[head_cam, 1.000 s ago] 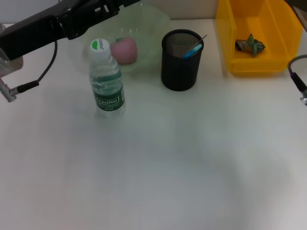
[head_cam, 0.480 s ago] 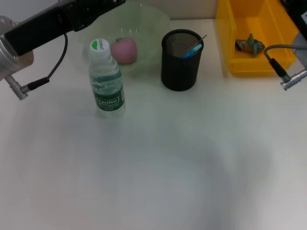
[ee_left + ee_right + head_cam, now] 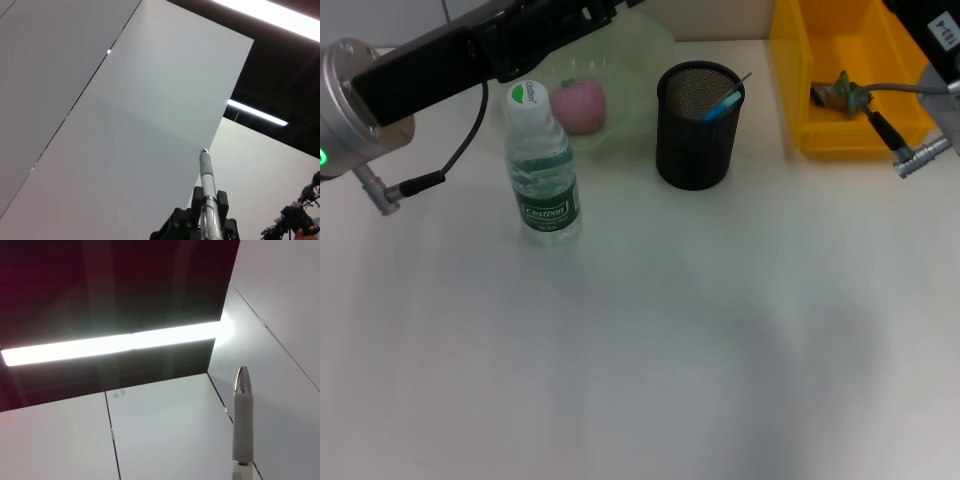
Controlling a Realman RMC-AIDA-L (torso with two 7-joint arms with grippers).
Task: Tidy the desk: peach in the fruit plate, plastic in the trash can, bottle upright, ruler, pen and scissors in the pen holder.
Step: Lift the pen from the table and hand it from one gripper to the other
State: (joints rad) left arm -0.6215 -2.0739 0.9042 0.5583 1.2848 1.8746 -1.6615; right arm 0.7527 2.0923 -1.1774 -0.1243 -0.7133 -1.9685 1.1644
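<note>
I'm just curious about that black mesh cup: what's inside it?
Inside the black mesh pen holder, a blue item and a thin grey tip stick up past the rim. The mesh wall hides whatever sits lower, so I cannot tell which tools they are.

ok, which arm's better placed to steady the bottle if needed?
Left, probably. The left arm hangs just behind the bottle; the right arm is far off, over by the yellow bin.

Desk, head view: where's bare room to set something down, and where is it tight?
Free: the whole near desk in front of the bottle and pen holder. Crowded: the far edge, where fruit plate, bottle, pen holder and yellow bin sit close, left arm overhead.
</note>
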